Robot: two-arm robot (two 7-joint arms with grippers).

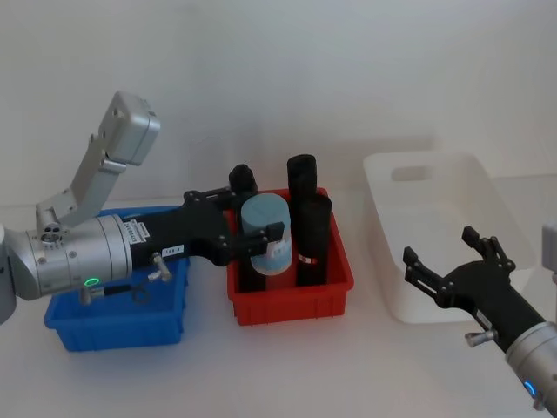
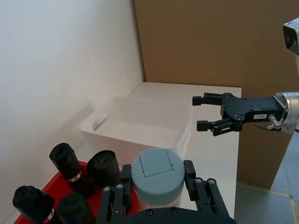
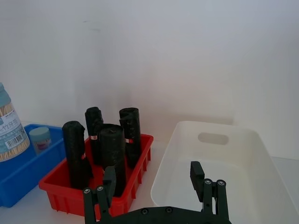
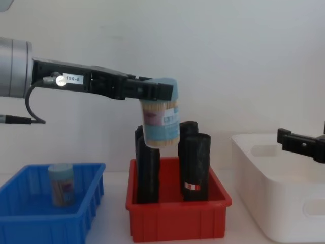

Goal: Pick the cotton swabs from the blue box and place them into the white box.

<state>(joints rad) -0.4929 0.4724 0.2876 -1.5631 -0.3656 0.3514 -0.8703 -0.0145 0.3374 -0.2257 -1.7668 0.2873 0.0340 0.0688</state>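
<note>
As the left gripper [image 1: 258, 228] reaches across from the left of the red bin [image 1: 291, 305], its black fingers are clamped on one jar of cotton swabs [image 4: 161, 121], gripped high on the jar at its light blue lid. The jar hangs in the air above the red bin, tilted slightly, with its base at about the height of the tops of the black rolls [image 1: 313, 231] standing upright inside that bin. Whether the jar brushes a roll cannot be told. Pale swab sticks show through its clear wall above a label band.

Just left of the red bin sits the blue box [image 1: 117, 326], and a second jar of cotton swabs [image 4: 62, 184] stands upright inside it.

Just right of the red bin sits the white box [image 1: 435, 170], a deeper tub with a handle slot in its far wall. The right gripper [image 1: 441, 252] hangs well right of the red bin, over the near side of the white box. Its fingers are spread wide and hold nothing.

All three containers rest on a white table [image 1: 287, 366], side by side in a row.
</note>
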